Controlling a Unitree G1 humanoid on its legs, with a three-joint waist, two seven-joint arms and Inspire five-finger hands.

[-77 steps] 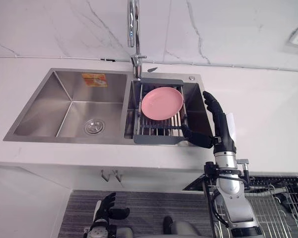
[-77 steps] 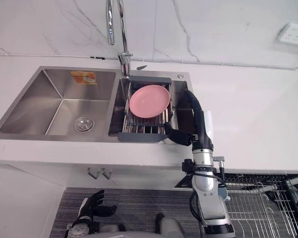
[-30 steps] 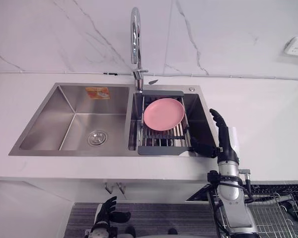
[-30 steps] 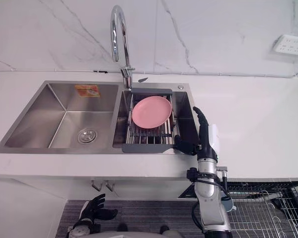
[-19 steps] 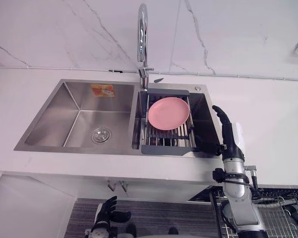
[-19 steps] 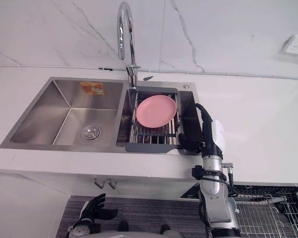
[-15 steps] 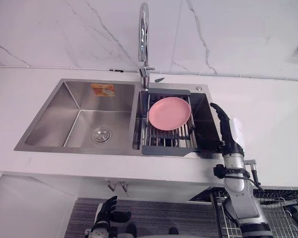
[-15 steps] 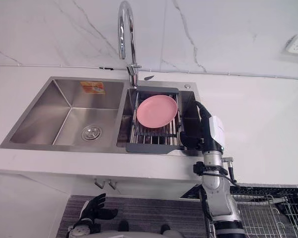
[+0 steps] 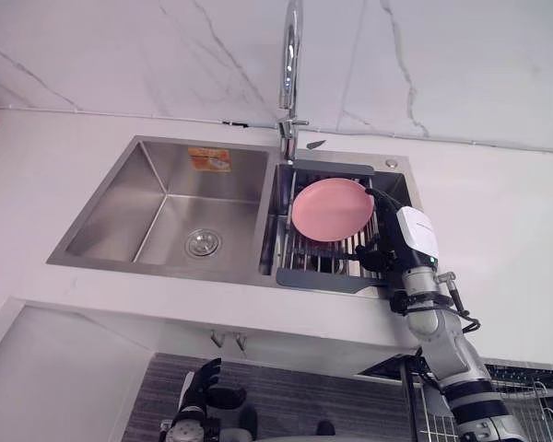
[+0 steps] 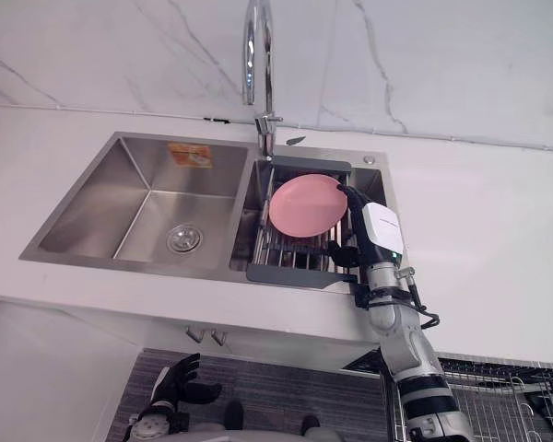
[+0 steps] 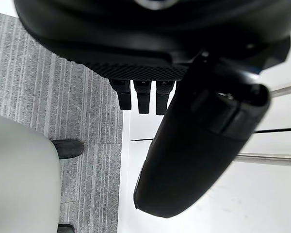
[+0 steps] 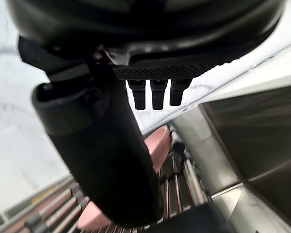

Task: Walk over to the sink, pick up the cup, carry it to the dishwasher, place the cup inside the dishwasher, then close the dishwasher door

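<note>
Left hand hangs low near the floor, fingers relaxed, idle. Right hand has swung in from the counter to above the rack in the sink. Its fingers are straight and hold nothing. The dish to fetch here is a pink plate, lying on the rack. Fingertips are at its edge; contact unclear. Reach looks nearly done, grasp likely next.

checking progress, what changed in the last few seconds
The right hand moved from the right edge of the sink leftwards over the rack, up to the pink plate; it holds nothing. Plate, rack and the low left hand stayed put; the camera shifted.
</note>
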